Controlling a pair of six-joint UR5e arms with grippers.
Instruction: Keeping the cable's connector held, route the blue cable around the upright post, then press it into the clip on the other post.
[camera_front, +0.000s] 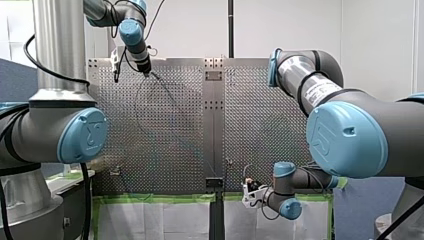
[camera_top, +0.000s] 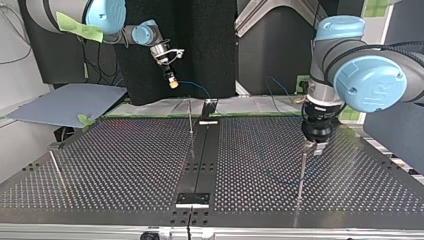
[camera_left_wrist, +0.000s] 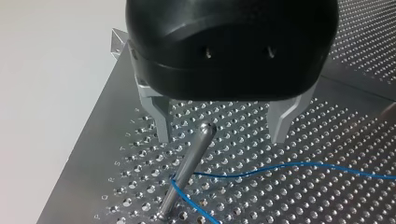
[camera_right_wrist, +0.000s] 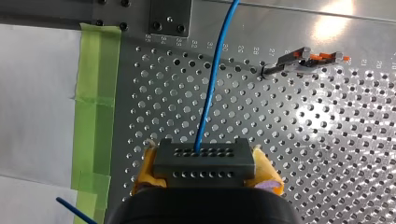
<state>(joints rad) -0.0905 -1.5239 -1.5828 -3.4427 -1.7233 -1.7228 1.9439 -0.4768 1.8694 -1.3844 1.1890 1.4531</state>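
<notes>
My left gripper (camera_left_wrist: 220, 137), right of centre in the top view, hangs with its metal fingers spread wide and empty, straddling the upright post (camera_left_wrist: 187, 172). The blue cable (camera_left_wrist: 280, 169) bends round the post low down. My right gripper (camera_right_wrist: 204, 173), at the top view's upper left, has its yellow-padded fingers clamped on the connector (camera_right_wrist: 204, 158).

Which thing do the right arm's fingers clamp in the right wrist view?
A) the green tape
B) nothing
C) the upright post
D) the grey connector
D: the yellow pads press on both ends of the grey connector, with the blue cable leaving it.
</notes>
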